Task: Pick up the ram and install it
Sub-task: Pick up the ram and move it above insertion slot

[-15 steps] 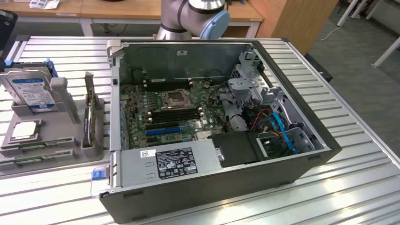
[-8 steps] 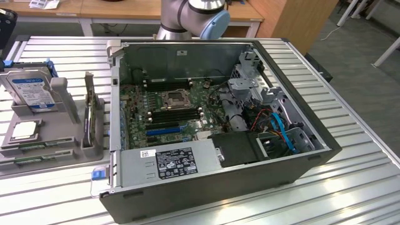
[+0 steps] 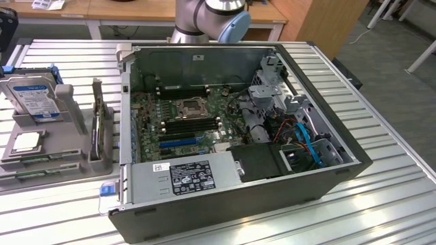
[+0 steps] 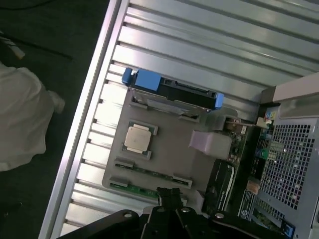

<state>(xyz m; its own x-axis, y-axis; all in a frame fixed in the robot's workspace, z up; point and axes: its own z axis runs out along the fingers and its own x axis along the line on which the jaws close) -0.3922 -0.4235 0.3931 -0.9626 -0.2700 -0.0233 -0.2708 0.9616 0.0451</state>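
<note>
Two green ram sticks (image 3: 40,158) stand on edge in the grey holder (image 3: 68,153) at the exterior view's left, beside the open computer case (image 3: 238,204). In the wrist view the ram sticks (image 4: 149,173) stand side by side on the grey holder (image 4: 169,144), just past my gripper (image 4: 170,195). The gripper's dark fingers are shut with nothing between them, and it hangs well above the holder. The black memory slots (image 3: 191,125) sit on the motherboard below the processor socket (image 3: 189,107).
The holder also carries a blue-labelled hard drive (image 3: 32,99), a processor chip (image 3: 27,142) and an upright card (image 3: 101,127). The arm's base (image 3: 208,20) stands behind the case. A power supply (image 3: 184,176) and cables fill the case's near side. The ribbed metal table (image 3: 381,194) surrounds everything.
</note>
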